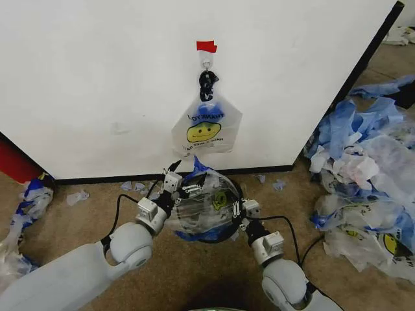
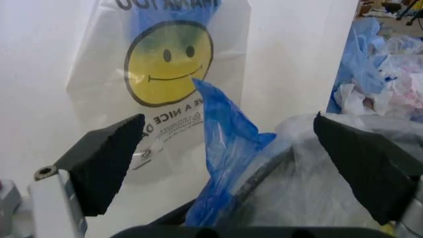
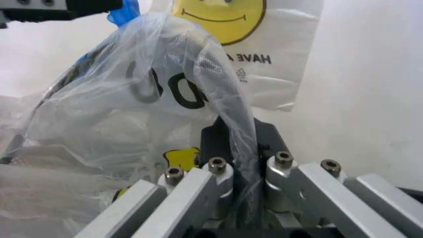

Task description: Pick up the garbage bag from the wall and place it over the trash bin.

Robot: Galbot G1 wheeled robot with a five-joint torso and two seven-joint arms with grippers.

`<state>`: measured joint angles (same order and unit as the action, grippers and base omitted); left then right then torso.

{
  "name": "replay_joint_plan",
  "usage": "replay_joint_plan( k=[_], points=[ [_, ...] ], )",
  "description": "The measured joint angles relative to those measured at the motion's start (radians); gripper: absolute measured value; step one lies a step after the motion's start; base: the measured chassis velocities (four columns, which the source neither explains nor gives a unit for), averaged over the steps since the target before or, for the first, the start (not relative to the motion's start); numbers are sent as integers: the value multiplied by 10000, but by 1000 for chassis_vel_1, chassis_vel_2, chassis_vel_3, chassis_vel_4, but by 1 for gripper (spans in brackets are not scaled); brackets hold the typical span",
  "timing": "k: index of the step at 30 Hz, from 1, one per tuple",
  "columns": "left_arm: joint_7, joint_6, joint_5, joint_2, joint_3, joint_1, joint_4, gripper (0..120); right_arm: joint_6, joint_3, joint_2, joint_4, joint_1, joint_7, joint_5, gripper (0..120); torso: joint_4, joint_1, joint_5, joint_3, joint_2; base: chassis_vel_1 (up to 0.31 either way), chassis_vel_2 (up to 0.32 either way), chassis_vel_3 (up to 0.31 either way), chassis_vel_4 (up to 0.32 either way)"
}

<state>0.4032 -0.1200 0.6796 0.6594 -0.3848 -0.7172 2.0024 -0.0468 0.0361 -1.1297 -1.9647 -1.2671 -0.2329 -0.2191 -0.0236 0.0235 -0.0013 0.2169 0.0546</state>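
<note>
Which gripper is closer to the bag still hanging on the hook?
Left. The left gripper sits open at the trash bin's rim, just below the hanging bag. The right gripper, shut on the bin's bag, is lower, at the bin's right side.

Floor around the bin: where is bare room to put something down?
Bare carpet lies between the bin and the bag pile, and left of the left arm, below the wall. Crowded: the pile, the scraps at the left edge, and the bin's bag, with the left tool and right tool.

Trash bin (image 1: 211, 238) mostly hidden under draped plastic, right hand (image 3: 239, 186) fingertips perhaps buried in it.
</note>
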Motion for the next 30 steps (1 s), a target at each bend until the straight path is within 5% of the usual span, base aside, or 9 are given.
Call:
replay_joint_plan(
  k=[16,30],
  points=[
    [79,214,1663,96,-411,903,-414,90,-219,-5,-37,10,-152,77,205,0,0,0,0,0,0,0,0,0,0],
    [122,186,1772,-16,-383,882,-364,43,-227,1,-89,33,-103,-197,210,0,0,0,1,0,0,0,0,0,0]
  ],
)
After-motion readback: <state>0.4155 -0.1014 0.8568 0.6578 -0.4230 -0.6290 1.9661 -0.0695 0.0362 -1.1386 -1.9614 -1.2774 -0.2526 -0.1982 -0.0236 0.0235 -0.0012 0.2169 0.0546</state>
